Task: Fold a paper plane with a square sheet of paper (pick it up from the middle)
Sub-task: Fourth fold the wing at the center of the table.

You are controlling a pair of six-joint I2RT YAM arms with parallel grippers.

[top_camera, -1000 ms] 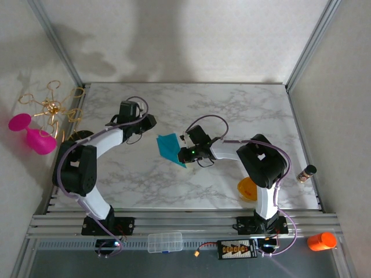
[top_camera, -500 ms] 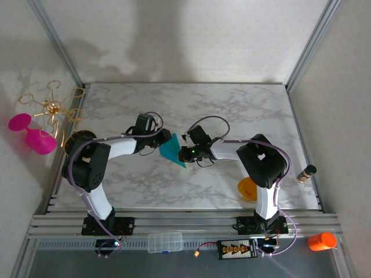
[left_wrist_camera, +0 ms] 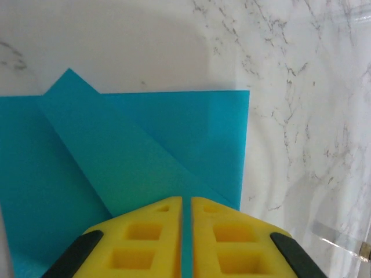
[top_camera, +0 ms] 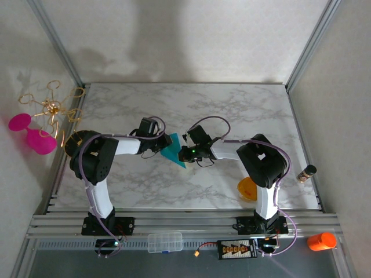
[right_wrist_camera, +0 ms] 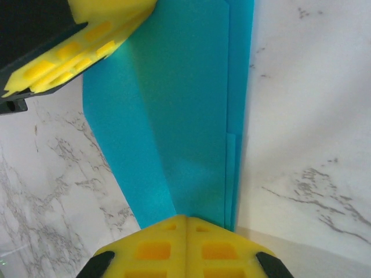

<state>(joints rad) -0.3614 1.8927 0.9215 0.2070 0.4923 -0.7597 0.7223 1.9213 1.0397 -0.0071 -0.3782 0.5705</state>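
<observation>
- The sheet of paper [top_camera: 173,149], teal-blue and partly folded, is lying between the two arms on the middle of the marble table [top_camera: 249,110].
- The left gripper [top_camera: 162,145] is taking it from the 9 o'clock side. In the left wrist view its yellow pads [left_wrist_camera: 145,231] are closing over the sheet with a small gap still between them, so it is not gripping the sheet yet.
- The right gripper [top_camera: 184,152] is gripping from about 4 o'clock. Its pads [right_wrist_camera: 151,249] are closed fully on the sheet, at the narrow end where the layers are meeting.
- I think the right grip is holding the thin paper on the table, so that a fold can be made.
- A folded flap [left_wrist_camera: 110,156] is lying across the sheet, with its corner pointing toward 11 o'clock in the left wrist view.
- I am judging that the plane is not finished yet.
</observation>
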